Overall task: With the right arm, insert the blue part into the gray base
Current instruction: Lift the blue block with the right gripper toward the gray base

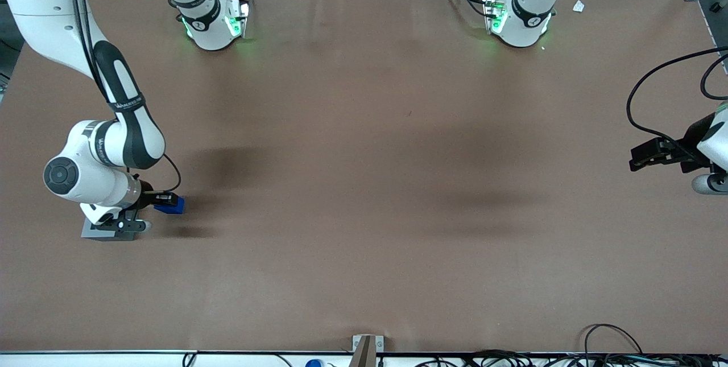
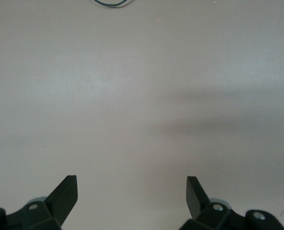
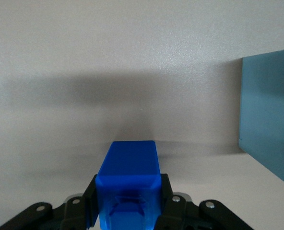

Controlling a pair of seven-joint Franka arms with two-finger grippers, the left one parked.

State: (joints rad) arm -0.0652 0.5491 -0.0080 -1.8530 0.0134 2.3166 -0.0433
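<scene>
My right arm's gripper [image 1: 165, 203] is near the working arm's end of the table, low over the brown cloth. It is shut on the blue part [image 1: 172, 204]. In the right wrist view the blue part [image 3: 128, 177] sits clamped between both black fingers [image 3: 90, 203], with its cast shadow on the cloth ahead. The gray base [image 1: 92, 230] stands on the cloth beside the gripper, a little nearer the front camera, and is partly covered by the arm's wrist. In the right wrist view the gray base [image 3: 271, 129] shows as a tall block face beside the blue part, apart from it.
Both arm bases [image 1: 213, 20] [image 1: 520, 17] stand at the table's edge farthest from the front camera. The parked arm's gripper [image 1: 654, 153] hangs at its end of the table. Cables [image 1: 614, 350] and a small bracket [image 1: 367, 347] lie along the near edge.
</scene>
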